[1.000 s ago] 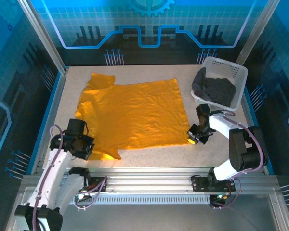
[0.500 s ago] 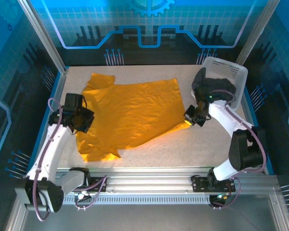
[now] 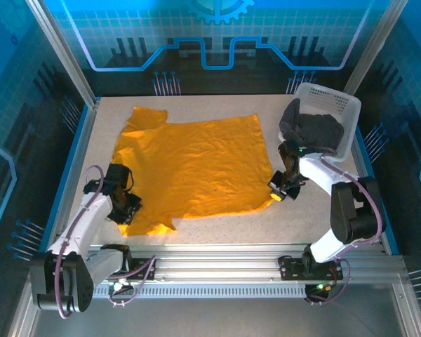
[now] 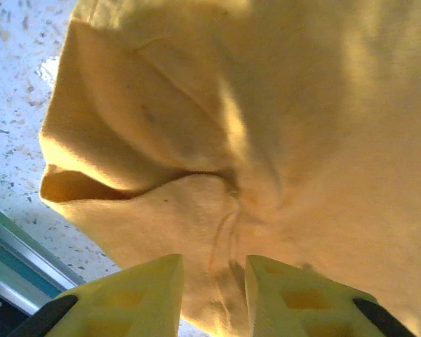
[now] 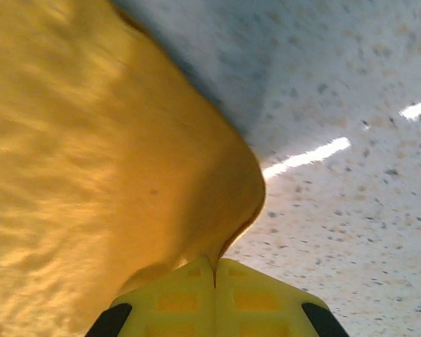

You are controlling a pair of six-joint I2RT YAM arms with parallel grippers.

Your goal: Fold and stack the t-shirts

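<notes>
Right end effector: the right gripper [image 3: 276, 195] [image 5: 214, 268] has its yellow fingers [image 5: 266, 295] pressed together, pinching the near right corner of the plain, short-sleeved orange-yellow t-shirt [image 3: 196, 165] [image 5: 70, 140]. The corner rises to a small peak at the fingertips.

Left end effector: the left gripper [image 3: 129, 210] [image 4: 214, 281] sits low at the shirt's near left edge. Its yellow fingers [image 4: 147, 291] stand a narrow gap apart with bunched cloth between them, and creases run into that gap.

Orange-yellow t-shirt: it is spread across the centre and left of the table, mostly flat. One sleeve lies at the far left and the other at the near left. In the left wrist view the orange-yellow t-shirt [image 4: 302, 105] folds over itself beside the gripper.

Dark t-shirt: the rumpled charcoal cloth t-shirt [image 3: 314, 130] is heaped in the basket, with part of it hanging over the left rim.

Basket: the white plastic lattice basket [image 3: 340, 104] stands at the far right corner, just beside the orange shirt's right edge.

Table: the pale speckled tabletop [image 3: 316, 221] [image 5: 351, 210] [image 4: 14, 77] is bare in front of the shirt, and an aluminium rail runs along its near edge.
</notes>
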